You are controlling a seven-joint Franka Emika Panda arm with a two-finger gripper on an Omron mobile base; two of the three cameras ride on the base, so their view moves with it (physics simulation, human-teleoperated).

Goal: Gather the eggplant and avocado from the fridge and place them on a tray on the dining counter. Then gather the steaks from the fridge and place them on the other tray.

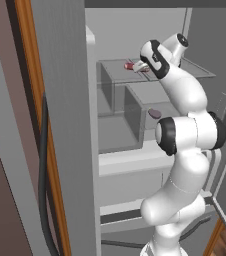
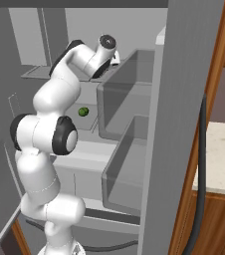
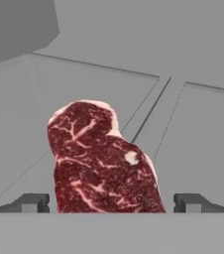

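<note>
Hand view puts my gripper (image 3: pixel 112 203) with its two dark fingertips (image 3: pixel 32 203) spread wide, one at each bottom corner and nothing clamped between them. The dark red steak (image 3: pixel 101 161) lies right in the gap, running from about 6 o'clock up toward 11 o'clock on the pale grey fridge shelf (image 3: pixel 198 129). Whether my fingertips already flank its sides or stop short of its near end I cannot tell, because the bottom edge of the view cuts off the near end of the meat. A dark seam in the shelf runs away toward 1 o'clock behind the steak.

From the left base camera my gripper (image 1: pixel 140 66) shows at the end of my arm, reaching into the open fridge (image 1: pixel 130 30) at the upper shelf, and a small patch of red steak (image 1: pixel 129 65) peeks out at its 9 o'clock; the hand covers the rest of it. One shelf lower, at about 6 o'clock from the hand, sits a small dark purplish thing (image 1: pixel 154 113), too small to identify with certainty.

From the right base camera my wrist hides the gripper's tips. The avocado (image 2: pixel 83 111) lies on a lower fridge shelf, at about 7 o'clock from my hand and well apart from it.
</note>
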